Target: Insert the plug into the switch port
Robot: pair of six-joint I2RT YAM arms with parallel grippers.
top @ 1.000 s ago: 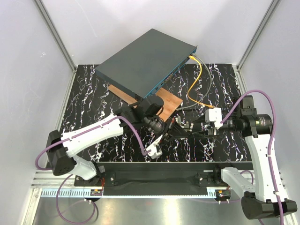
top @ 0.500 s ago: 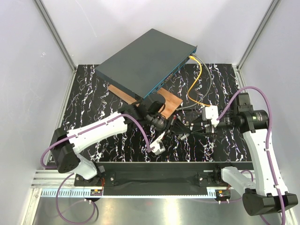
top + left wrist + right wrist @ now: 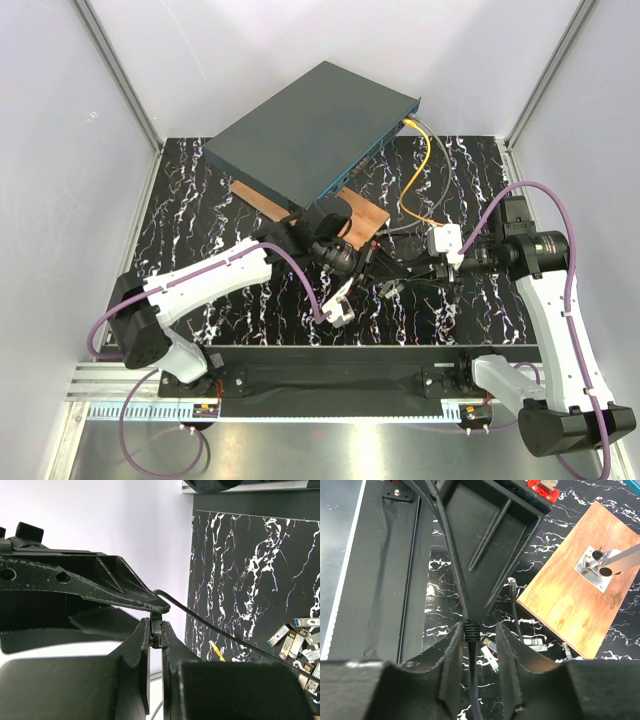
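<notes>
The switch (image 3: 310,130) is a dark grey box at the back. Its teal front face, with the row of ports (image 3: 352,172), looks toward the right front. A thin orange cable (image 3: 418,170) runs down from its right end. A small yellow tip that may be the plug (image 3: 217,651) lies on the table. My left gripper (image 3: 378,265) (image 3: 156,630) is shut on a small black connector (image 3: 156,636) of a black cable (image 3: 225,634). My right gripper (image 3: 405,270) (image 3: 479,630) meets it tip to tip. Its jaws stand open around the cable's ribbed boot (image 3: 472,631).
A wooden board (image 3: 358,215) (image 3: 570,600) with a metal bracket (image 3: 594,569) lies in front of the switch. Several small grey metal modules (image 3: 295,640) (image 3: 489,659) and loose cable ends (image 3: 512,583) lie on the black marbled table (image 3: 200,220).
The left gripper has shifted a little toward the wooden board, and the right one has hardly moved. The black cable stays between them.
</notes>
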